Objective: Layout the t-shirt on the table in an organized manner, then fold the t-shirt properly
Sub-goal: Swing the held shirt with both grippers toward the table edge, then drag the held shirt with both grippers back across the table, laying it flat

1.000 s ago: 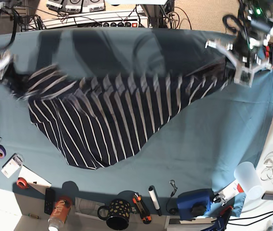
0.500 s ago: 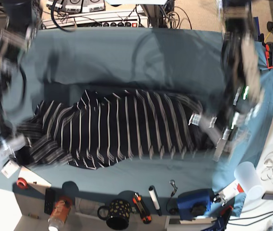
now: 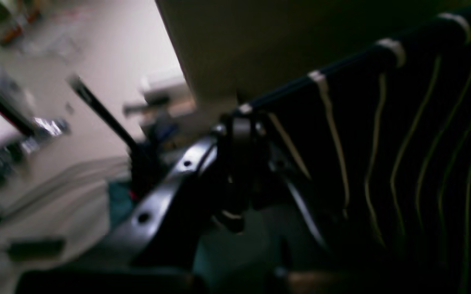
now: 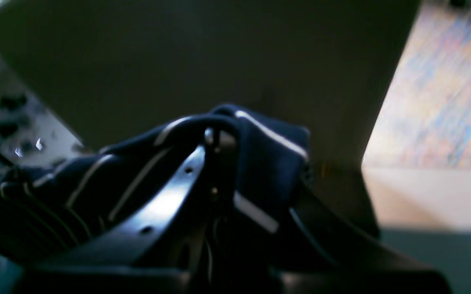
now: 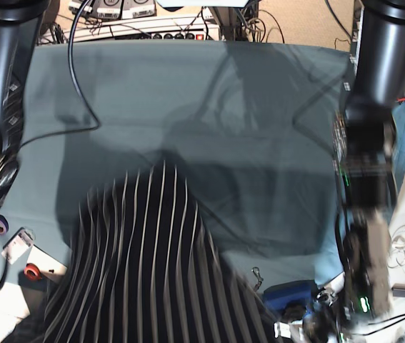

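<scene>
Both end effectors, left (image 3: 239,122) and right (image 4: 217,136), pinch the t-shirt (image 5: 145,279) above the teal table (image 5: 259,107).

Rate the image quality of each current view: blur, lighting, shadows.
Left wrist: dark and soft; the left claw and t-shirt are smeared, background washed out. Right wrist: underexposed, the right claw dim, bright blur at right. Base: sharper, arm shadows across the table.

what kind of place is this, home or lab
Likely a robotics lab workbench: a table covered in teal cloth, a row of electronic boxes and cables behind it, and two robot arms handling a striped t-shirt.
</scene>
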### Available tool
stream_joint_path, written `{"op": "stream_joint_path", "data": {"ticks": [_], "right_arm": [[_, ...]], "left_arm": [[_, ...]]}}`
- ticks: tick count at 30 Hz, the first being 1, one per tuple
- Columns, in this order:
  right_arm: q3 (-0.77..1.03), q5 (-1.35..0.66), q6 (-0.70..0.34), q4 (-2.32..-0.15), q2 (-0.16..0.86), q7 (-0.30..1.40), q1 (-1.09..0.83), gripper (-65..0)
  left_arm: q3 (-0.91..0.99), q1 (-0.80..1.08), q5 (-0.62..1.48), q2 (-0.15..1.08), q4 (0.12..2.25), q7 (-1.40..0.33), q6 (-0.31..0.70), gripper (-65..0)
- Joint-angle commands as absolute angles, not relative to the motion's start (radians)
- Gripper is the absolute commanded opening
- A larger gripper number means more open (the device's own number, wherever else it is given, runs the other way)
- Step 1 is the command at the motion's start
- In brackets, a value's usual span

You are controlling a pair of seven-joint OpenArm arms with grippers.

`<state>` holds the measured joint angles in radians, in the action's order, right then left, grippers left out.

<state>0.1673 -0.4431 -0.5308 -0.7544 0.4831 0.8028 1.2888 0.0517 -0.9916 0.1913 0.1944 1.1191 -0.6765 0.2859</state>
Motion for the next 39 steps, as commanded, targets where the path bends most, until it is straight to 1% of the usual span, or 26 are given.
{"op": "stream_joint_path", "data": {"ticks": [1, 4, 8, 12, 14, 19, 21, 23, 26, 30, 34, 35, 39], "right_arm": [[0.169, -0.433, -0.525, -0.759, 0.493, 0.794, 1.306, -65.0], [0.169, -0.448, -0.524, -0.759, 0.493, 0.785, 1.306, -65.0], [0.169, -0.481, -0.524, -0.759, 0.493, 0.778, 1.306, -65.0], [0.169, -0.482, -0.529, -0.759, 0.493, 0.834, 1.306, -65.0], [0.169, -0.49, -0.546, -0.759, 0.493, 0.837, 1.306, -65.0], [0.169, -0.561, -0.55, -0.759, 0.496, 0.807, 1.306, -65.0], [0.169, -0.574, -0.578, -0.759, 0.496, 0.825, 1.306, -65.0], [0.169, -0.595, -0.608, -0.759, 0.496, 0.888, 1.306, -65.0], [0.172, -0.698, -0.609, -0.759, 0.499, 1.031, 1.306, -65.0], [0.172, -0.822, -0.609, -0.759, 0.499, 1.189, 1.306, -65.0], [0.172, -0.908, -0.609, -0.759, 0.505, 1.37, 1.306, -65.0], [0.172, -0.925, -0.609, -0.759, 0.506, 1.396, 1.306, -65.0], [0.172, -0.997, -0.604, -0.786, 0.528, 1.396, 1.306, -65.0]], "left_arm": [[0.055, -1.056, 0.19, 0.203, 1.136, -0.656, 0.279, -65.0], [0.055, -1.111, 0.191, 0.209, 1.136, -0.684, 0.279, -65.0], [0.056, -1.14, 0.198, 0.219, 1.136, -0.7, 0.289, -65.0], [0.056, -1.141, 0.215, 0.219, 1.136, -0.727, 0.289, -65.0], [0.055, -1.142, 0.217, 0.219, 1.136, -0.741, 0.29, -65.0], [0.056, -1.142, 0.217, 0.219, 1.136, -0.741, 0.29, -65.0], [0.056, -1.142, 0.216, 0.219, 1.136, -0.748, 0.29, -65.0], [0.056, -1.143, 0.217, 0.219, 1.137, -0.802, 0.29, -65.0], [0.056, -1.142, 0.231, 0.22, 1.145, -0.923, 0.29, -65.0], [0.056, -1.142, 0.359, 0.253, 1.153, -1.017, 0.325, -65.0], [0.056, -1.141, 0.467, 0.299, 1.175, -1.099, 0.327, -65.0], [0.056, -1.141, 0.486, 0.311, 1.176, -1.111, 0.327, -65.0], [0.056, -1.134, 0.548, 0.332, 1.176, -1.164, 0.331, -65.0]]}}
